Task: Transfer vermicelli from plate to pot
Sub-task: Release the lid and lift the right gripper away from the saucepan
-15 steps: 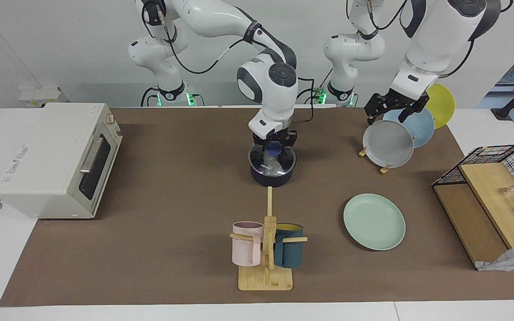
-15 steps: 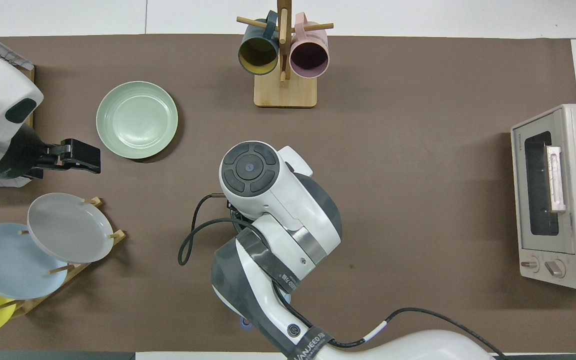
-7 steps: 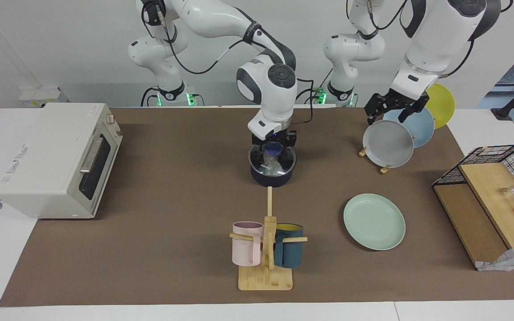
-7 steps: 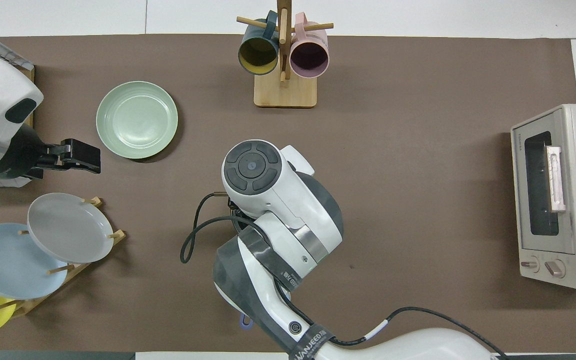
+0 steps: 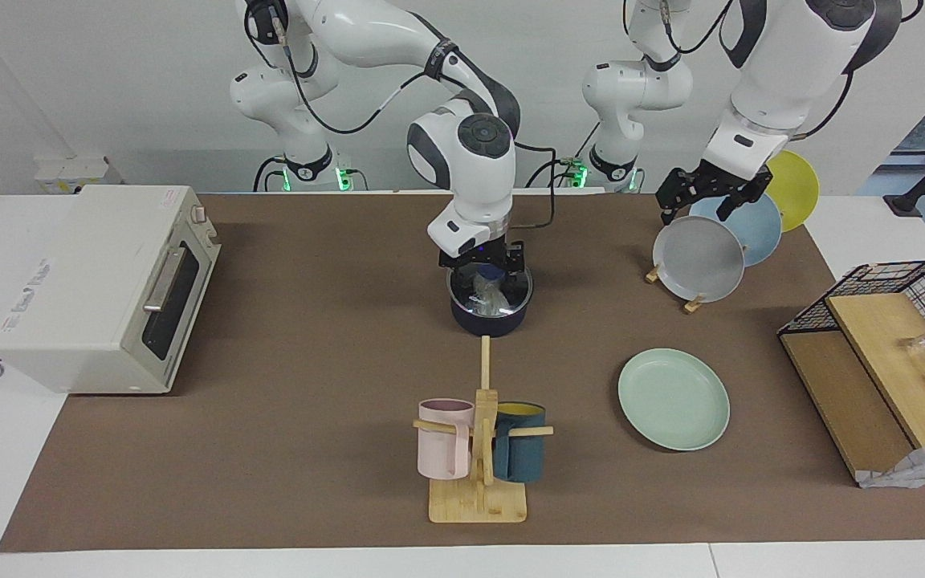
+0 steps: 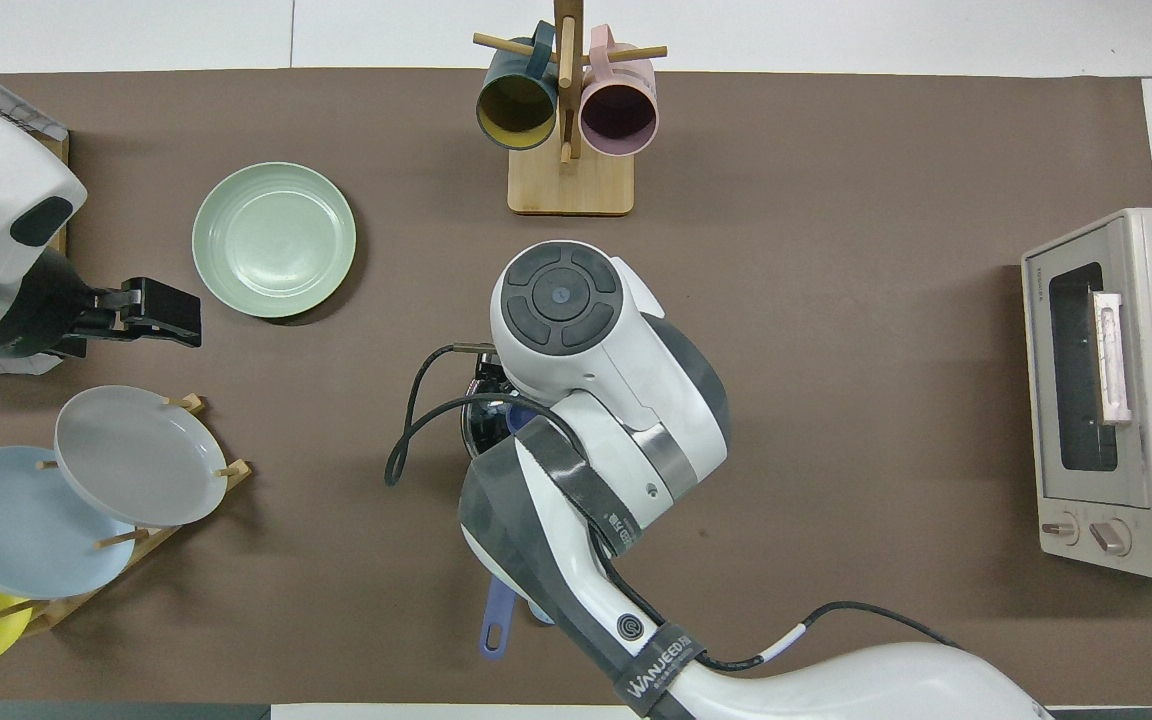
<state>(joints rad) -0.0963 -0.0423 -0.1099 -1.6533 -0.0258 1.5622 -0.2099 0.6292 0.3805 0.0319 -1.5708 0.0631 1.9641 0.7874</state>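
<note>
Directly under the right hand (image 5: 482, 269), fingers spread and holding nothing: a glass lid lying on the pot (image 5: 489, 317). Left hand (image 5: 707, 201), open and empty, waits over the upright plates (image 5: 699, 258). Farther out, plate (image 5: 674, 399) on tabletop (image 5: 310, 337).

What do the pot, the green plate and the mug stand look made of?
Pot: probably enamelled or coated metal, dark navy with a shiny rim. Green plate: matte, uniformly pale, plastic or glazed ceramic; cannot tell which. Mug stand: light wood, likely bamboo.
</note>
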